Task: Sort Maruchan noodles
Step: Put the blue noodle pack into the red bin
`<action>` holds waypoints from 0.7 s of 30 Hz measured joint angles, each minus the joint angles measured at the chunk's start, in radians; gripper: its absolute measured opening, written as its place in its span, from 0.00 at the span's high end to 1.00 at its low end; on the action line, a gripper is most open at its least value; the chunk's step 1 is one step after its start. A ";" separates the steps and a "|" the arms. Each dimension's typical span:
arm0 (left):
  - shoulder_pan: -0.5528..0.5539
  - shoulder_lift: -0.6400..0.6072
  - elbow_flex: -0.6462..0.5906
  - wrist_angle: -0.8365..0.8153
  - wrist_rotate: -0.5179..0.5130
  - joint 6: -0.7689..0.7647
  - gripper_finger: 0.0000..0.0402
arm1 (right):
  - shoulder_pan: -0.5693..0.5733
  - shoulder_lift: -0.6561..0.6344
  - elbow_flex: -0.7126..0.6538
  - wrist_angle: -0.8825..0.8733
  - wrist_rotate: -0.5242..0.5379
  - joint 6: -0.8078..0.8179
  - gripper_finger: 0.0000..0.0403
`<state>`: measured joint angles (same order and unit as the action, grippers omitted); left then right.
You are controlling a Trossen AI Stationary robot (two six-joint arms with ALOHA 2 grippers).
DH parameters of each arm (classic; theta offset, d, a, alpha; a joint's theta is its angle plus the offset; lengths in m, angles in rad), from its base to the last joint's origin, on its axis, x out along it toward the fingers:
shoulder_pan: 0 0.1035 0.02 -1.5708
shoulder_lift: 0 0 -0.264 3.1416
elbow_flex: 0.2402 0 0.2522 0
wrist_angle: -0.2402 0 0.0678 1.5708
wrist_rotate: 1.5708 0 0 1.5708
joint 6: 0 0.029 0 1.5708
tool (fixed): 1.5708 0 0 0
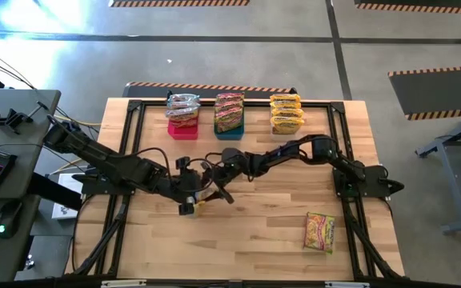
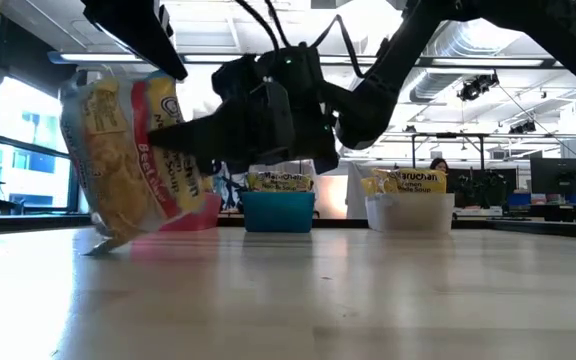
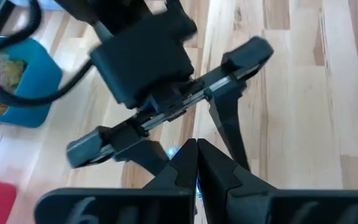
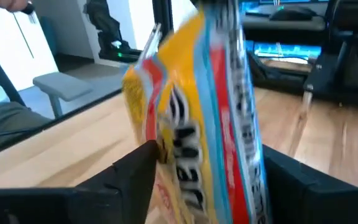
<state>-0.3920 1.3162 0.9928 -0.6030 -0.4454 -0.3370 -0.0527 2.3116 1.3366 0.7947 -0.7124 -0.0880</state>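
Near the table's middle, high view: the left gripper (image 1: 190, 200) and the right gripper (image 1: 217, 182) met just beside each other, with a yellow packet (image 1: 201, 198) between them.
High view, bins: well beyond both grippers, along the far edge, stood a pink bin (image 1: 182, 128), a blue bin (image 1: 230, 129) and a clear bin (image 1: 287, 126), each filled with noodle packets.
High view, spare packet: a lone packet (image 1: 319, 232) lay flat well to the right gripper's near right side, close to the table's right edge.
High view, open room: bare wooden table (image 1: 246, 240) stretched between the grippers and the near edge.
Low view, held packet: the yellow packet (image 2: 133, 160) stood nearly upright, tilted, its lower corner touching or just above the board; the right gripper (image 2: 183, 140) reached to its red-printed side.
Low view, background: the blue bin (image 2: 279, 211) and clear bin (image 2: 410, 211) sat far behind the grippers; a person (image 2: 437, 168) showed past the table.
Left wrist view: the left gripper (image 3: 197, 163) had its fingertips pressed together, with nothing between them; the right gripper (image 3: 229, 134) crossed just beyond it.
Right wrist view: the right gripper (image 4: 201, 177) had its fingers spread either side of the yellow packet (image 4: 194, 118); whether they pressed it could not be told.
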 joint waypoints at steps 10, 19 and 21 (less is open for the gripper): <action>-0.012 -0.084 0.000 -0.018 -0.063 -0.105 0.99 | -0.037 0.000 0.000 -0.061 -0.060 0.050 0.63; -0.057 -0.181 -0.110 -0.060 -0.175 -0.308 0.86 | -0.099 -0.033 -0.001 -0.148 -0.123 0.082 0.76; -0.065 -0.213 -0.196 0.005 -0.181 -0.367 0.82 | -0.110 -0.064 -0.001 -0.221 -0.124 0.055 0.77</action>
<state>-0.4571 1.1034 0.7969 -0.5985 -0.6263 -0.7041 -0.1632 2.2478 1.3354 0.5736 -0.8369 -0.0329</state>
